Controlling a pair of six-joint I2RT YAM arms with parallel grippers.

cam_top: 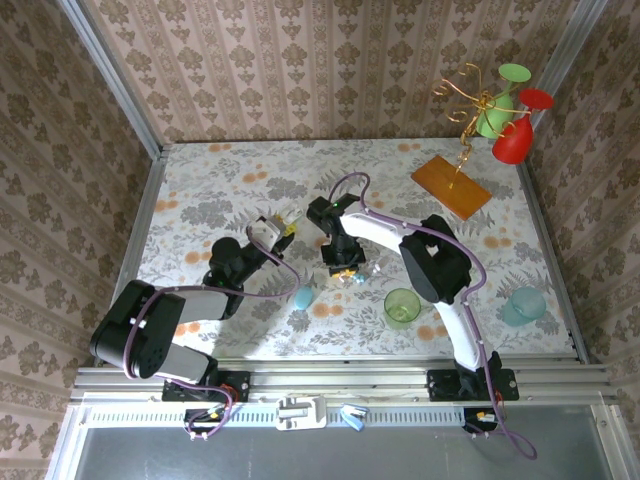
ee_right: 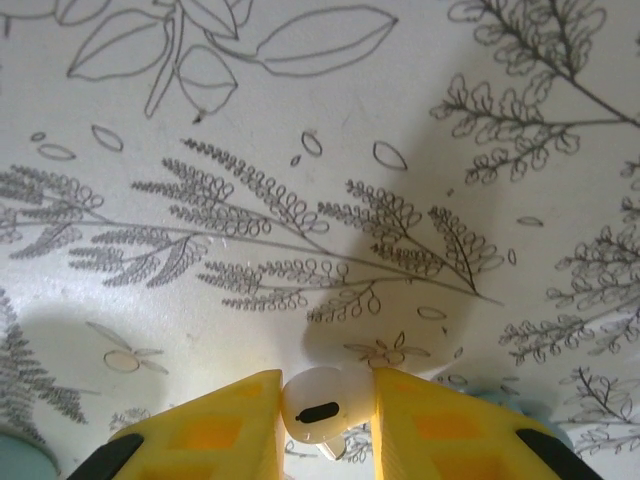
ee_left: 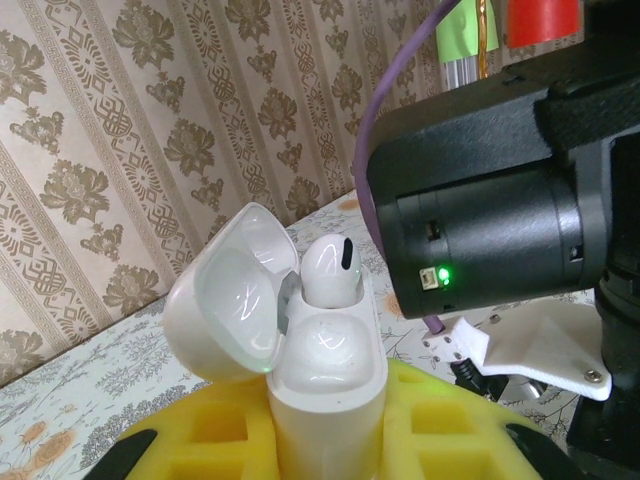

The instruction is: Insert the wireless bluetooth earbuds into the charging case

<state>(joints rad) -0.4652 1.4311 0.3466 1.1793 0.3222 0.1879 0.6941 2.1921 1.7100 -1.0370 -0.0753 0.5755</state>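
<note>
My left gripper [ee_left: 330, 405] is shut on a white charging case [ee_left: 335, 375], held upright between its yellow fingers [ee_left: 445, 415]. The case lid [ee_left: 225, 295] hangs open to the left. One white earbud [ee_left: 330, 268] sits in the far slot, and the near slot looks empty. From above, the left gripper [cam_top: 280, 226] is raised left of centre. My right gripper [cam_top: 345, 270] is down at the tablecloth in the middle. Its yellow fingers [ee_right: 215, 430] touch both sides of a second white earbud [ee_right: 322, 408], which rests on or just above the cloth.
A light-blue case [cam_top: 302, 296] lies just left of the right gripper. A green cup [cam_top: 402, 307] and a teal cup [cam_top: 524, 303] stand front right. An orange board [cam_top: 450, 185] with a wire stand holding green and red cups stands back right. The right arm's black body [ee_left: 490, 200] is close beside the held case.
</note>
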